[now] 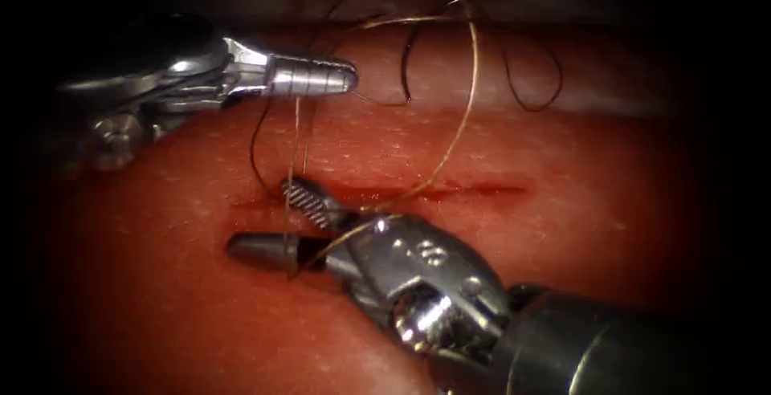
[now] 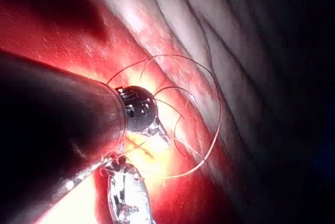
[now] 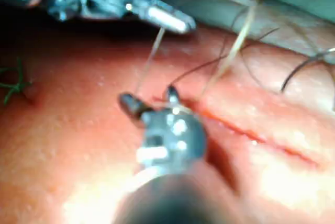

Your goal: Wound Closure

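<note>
— Tissue with its cut, seen from the endoscope: what do we read at the left arm's tool?

— We see its jaws pressed together above the cut's left end, shut on the thread, with strands dropping straight from the tip toward the wound. In the right wrist view the same tool holds a pale strand that runs down to the tissue.

— And the right arm's tool?

— Its jaws stand apart at the cut's left end: one serrated jaw lies over the cut's edge, the other lies on the tissue just below it. Thread passes between and across them, yet we see nothing clamped. The right wrist view shows that tool with its two tips spread beside the red cut.

— Where does the thread run?

— From the wound it loops upward in a wide arc over the pale far edge of the tissue, with darker curls beside it. In the left wrist view, loops of thread lie on the tissue beyond the left tool's wrist.

— And the needle?

— We cannot make it out among the loops.
</note>
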`<move>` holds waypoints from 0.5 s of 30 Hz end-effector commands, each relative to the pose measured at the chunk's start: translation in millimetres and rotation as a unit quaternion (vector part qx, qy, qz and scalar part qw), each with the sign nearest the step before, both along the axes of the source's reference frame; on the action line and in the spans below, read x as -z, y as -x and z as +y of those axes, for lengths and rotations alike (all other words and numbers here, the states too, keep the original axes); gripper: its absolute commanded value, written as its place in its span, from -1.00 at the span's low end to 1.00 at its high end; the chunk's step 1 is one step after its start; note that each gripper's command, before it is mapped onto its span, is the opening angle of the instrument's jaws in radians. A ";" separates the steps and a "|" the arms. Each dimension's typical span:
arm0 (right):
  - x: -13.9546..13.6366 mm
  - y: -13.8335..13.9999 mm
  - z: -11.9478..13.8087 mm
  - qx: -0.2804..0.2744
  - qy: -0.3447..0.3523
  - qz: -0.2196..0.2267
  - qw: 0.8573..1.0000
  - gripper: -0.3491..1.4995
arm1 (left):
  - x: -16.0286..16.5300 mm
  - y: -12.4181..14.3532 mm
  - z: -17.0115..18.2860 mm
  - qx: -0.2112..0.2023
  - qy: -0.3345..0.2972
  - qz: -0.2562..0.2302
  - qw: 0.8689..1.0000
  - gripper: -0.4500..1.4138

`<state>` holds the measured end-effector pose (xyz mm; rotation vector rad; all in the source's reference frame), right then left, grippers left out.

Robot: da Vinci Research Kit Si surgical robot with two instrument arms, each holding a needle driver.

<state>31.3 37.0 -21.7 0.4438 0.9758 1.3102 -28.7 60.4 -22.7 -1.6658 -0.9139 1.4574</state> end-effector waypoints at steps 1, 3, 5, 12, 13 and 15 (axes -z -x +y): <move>-1.1 -0.7 -0.5 -0.017 -0.019 0.013 1.000 0.74 | -0.5 0.5 0.1 0.002 0.000 -0.002 1.000 -0.89; -2.2 -0.8 -1.3 -0.056 -0.053 0.049 0.996 0.74 | 0.0 0.8 -0.7 0.003 0.000 -0.001 1.000 -0.89; -2.7 -0.8 -1.5 -0.059 -0.068 0.064 0.994 0.74 | 0.2 1.0 -1.0 0.003 0.000 -0.001 1.000 -0.89; -2.5 -1.7 -2.4 -0.049 -0.135 0.120 0.982 0.65 | 0.9 1.0 -0.7 0.003 0.002 -0.003 1.000 -0.89; -2.4 -2.3 -2.3 -0.042 -0.135 0.126 0.982 0.65 | 0.9 1.0 -0.7 0.003 0.002 -0.003 1.000 -0.89; -2.3 -2.8 -2.3 -0.034 -0.138 0.134 0.981 0.63 | 0.9 1.0 -0.7 0.003 0.002 -0.003 1.000 -0.89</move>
